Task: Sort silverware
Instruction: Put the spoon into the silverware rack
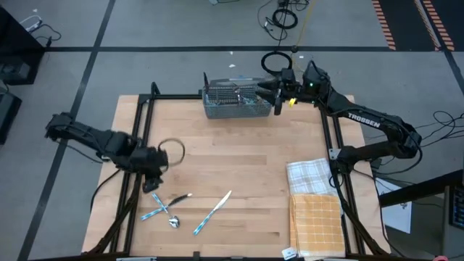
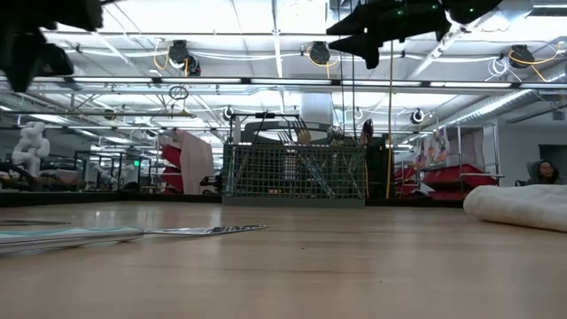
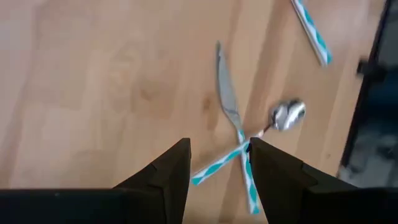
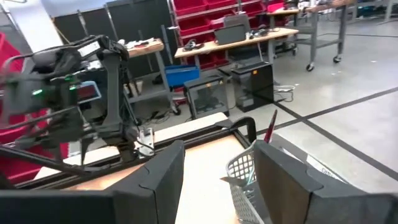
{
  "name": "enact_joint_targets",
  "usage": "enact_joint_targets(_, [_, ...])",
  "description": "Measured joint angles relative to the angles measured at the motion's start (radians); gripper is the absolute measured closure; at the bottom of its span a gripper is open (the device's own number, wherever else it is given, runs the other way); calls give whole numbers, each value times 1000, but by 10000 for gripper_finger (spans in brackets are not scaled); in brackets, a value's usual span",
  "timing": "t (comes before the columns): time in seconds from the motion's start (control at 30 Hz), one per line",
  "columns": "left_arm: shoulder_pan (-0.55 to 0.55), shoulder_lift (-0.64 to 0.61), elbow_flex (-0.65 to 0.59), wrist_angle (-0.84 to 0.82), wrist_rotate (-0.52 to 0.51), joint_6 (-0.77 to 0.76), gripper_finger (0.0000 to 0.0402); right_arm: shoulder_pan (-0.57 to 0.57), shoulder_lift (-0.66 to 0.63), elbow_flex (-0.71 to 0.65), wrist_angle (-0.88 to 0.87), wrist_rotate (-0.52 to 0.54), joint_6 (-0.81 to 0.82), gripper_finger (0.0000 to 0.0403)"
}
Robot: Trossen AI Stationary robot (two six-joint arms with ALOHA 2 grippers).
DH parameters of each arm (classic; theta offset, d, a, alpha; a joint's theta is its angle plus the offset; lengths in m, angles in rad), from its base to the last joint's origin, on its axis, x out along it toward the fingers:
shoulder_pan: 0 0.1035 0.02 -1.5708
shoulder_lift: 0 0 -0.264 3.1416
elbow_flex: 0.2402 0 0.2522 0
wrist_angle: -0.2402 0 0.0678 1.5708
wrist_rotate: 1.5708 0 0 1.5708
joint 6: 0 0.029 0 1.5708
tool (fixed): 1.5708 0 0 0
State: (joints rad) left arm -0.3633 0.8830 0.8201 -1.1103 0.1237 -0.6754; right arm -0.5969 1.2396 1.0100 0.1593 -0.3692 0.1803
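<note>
Three pieces of silverware with teal handles lie flat on the wooden table near its front left. A knife (image 3: pixel 227 102) and a spoon (image 3: pixel 287 116) lie crossed (image 1: pixel 167 206), and a third piece (image 1: pixel 212 212) lies just right of them. My left gripper (image 1: pixel 154 181) (image 3: pixel 217 168) hovers open above the crossed pair, pointing steeply down. The grey wire-mesh caddy (image 1: pixel 235 101) stands at the table's far edge. My right gripper (image 1: pixel 275 98) (image 4: pixel 217 171) is open and level, raised at the caddy's right end, with nothing between its fingers.
A white checked towel (image 1: pixel 310 174) and an orange checked one (image 1: pixel 317 221) lie at the table's right side. Dark frame rails (image 1: pixel 141 123) run along the table's left and right edges. Bare wood (image 1: pixel 239 159) spans the middle of the table.
</note>
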Motion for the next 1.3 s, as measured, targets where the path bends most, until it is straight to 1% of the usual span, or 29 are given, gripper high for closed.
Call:
enact_joint_targets(0.13, [-156, 55, -39, 78, -82, 0, 233, 24, 0, 0, -1, 12, 0, 222])
enact_joint_targets(0.27, [-270, 150, -48, 181, -142, 32, 233, 46, 0, 0, -1, 54, -9, 222])
enact_joint_targets(0.43, [-384, 251, -48, 196, -179, 107, 233, 59, 0, 0, -6, 57, -10, 222])
enact_joint_targets(0.53, [-438, 289, -48, 207, -218, 109, 233, 62, 0, 0, -12, 56, -10, 222])
enact_joint_targets(0.6, [-469, 315, -48, 258, -235, 109, 233, 62, 0, 0, -14, 56, -14, 222])
enact_joint_targets(0.73, [-517, 393, -48, 382, -245, 111, 233, 62, 0, 0, -14, 55, -28, 222])
enact_joint_targets(0.87, [-530, 488, -49, 371, -245, 107, 233, 62, 1, 0, -14, 55, -28, 222])
enact_joint_targets(1.03, [-535, 575, -48, 410, -247, 141, 233, 62, 1, 0, -14, 54, -25, 222])
enact_joint_targets(1.3, [-554, 636, -48, 478, -244, 156, 233, 62, 1, 0, -24, 54, -12, 222])
